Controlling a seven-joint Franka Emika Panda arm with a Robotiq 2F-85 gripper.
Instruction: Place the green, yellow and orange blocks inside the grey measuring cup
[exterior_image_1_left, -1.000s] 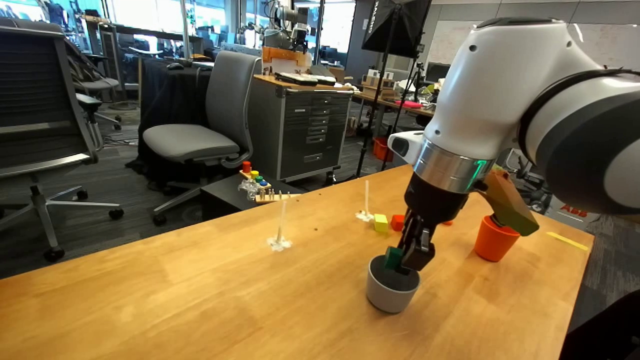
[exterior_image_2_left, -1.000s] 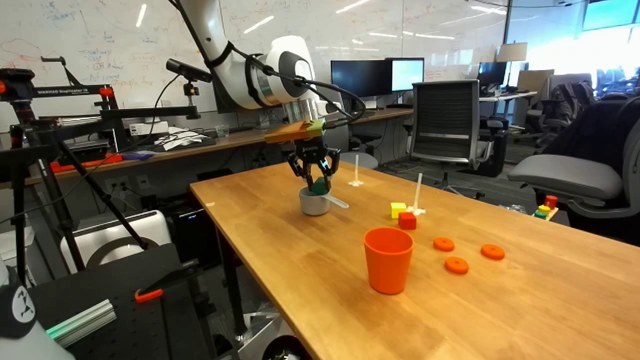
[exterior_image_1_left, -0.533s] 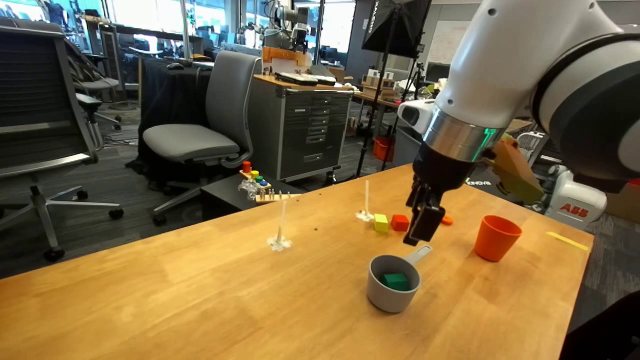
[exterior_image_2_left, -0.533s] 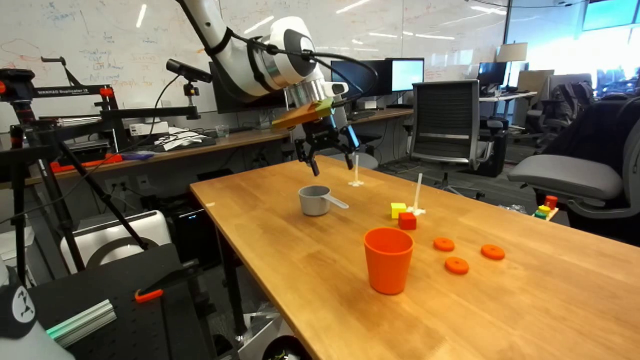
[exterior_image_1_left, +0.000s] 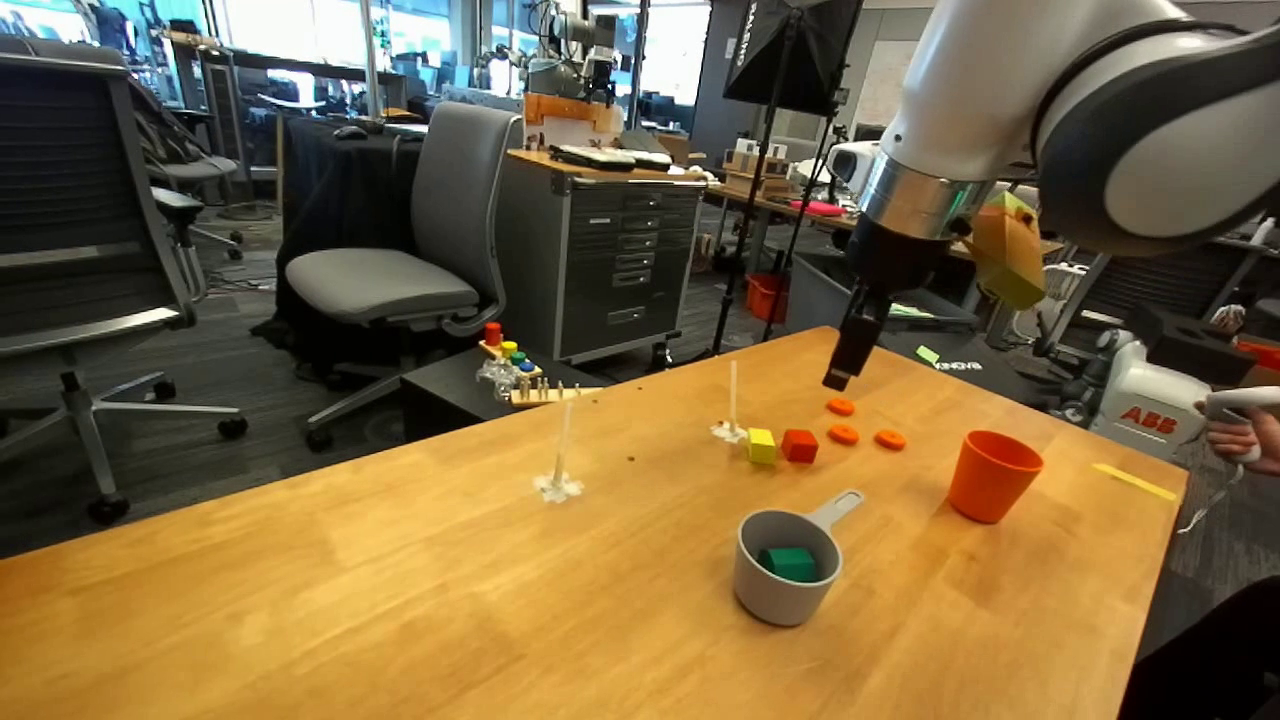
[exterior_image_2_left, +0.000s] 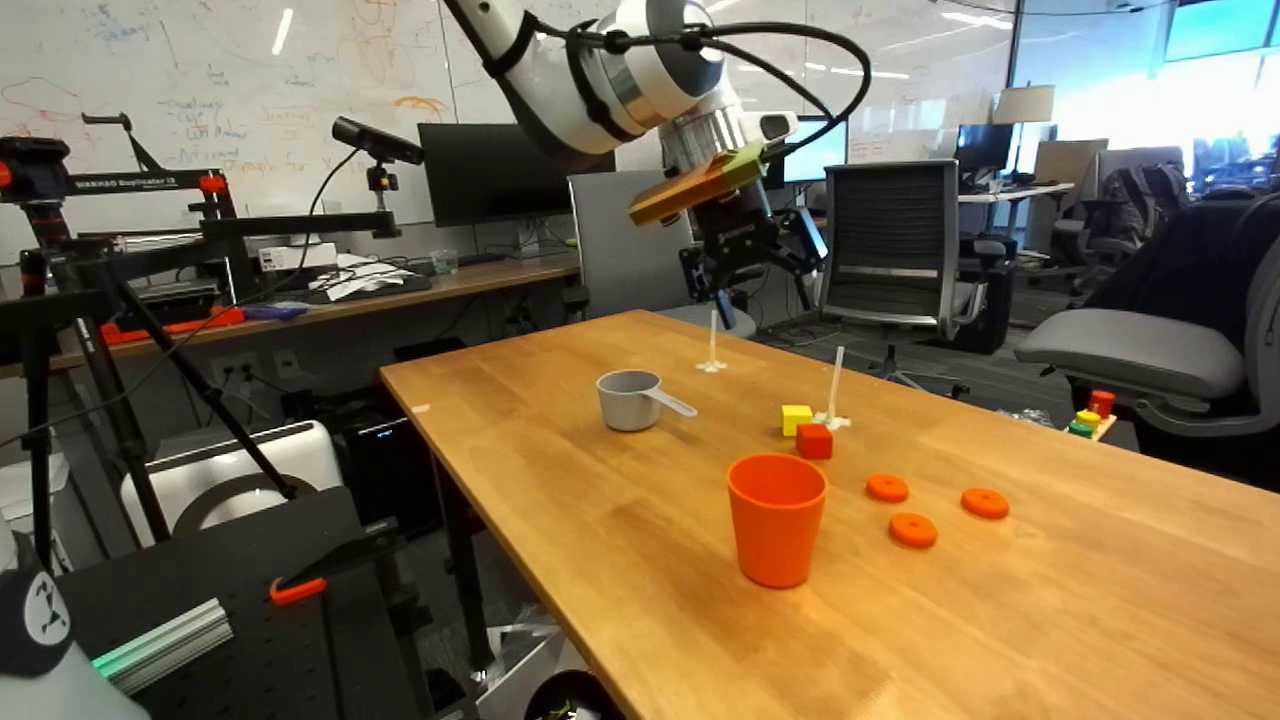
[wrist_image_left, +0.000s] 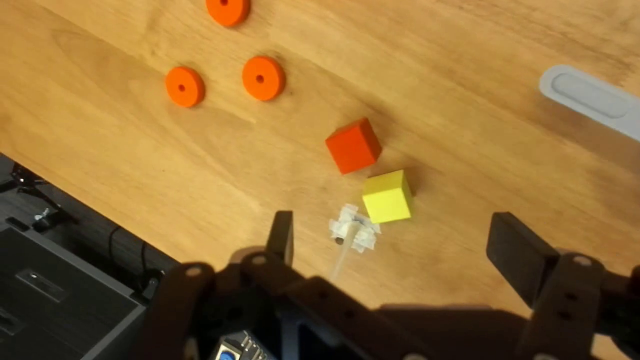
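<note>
The green block (exterior_image_1_left: 788, 564) lies inside the grey measuring cup (exterior_image_1_left: 775, 595); in an exterior view the wall of the grey measuring cup (exterior_image_2_left: 628, 408) hides it. Only the cup's handle (wrist_image_left: 590, 100) enters the wrist view, at right. Side by side on the table are the yellow block (wrist_image_left: 387, 202) and the red-orange block (wrist_image_left: 353, 149), the yellow one nearer my fingers. My gripper (wrist_image_left: 397, 240) is open and has nothing between its fingers. In an exterior view the gripper (exterior_image_2_left: 766, 303) hangs high above the table, well apart from both blocks and the cup.
A thin upright stick (exterior_image_1_left: 733, 395) is fixed by the yellow block, and another stick (exterior_image_1_left: 563, 450) stands farther along. Three flat orange discs (exterior_image_2_left: 913, 530) lie past the red-orange block. A taller orange-red cup (exterior_image_2_left: 777, 525) stands near them.
My gripper has opened and let go of the green block, which now rests in the grey cup. The arm has risen and swung away from the cup.
</note>
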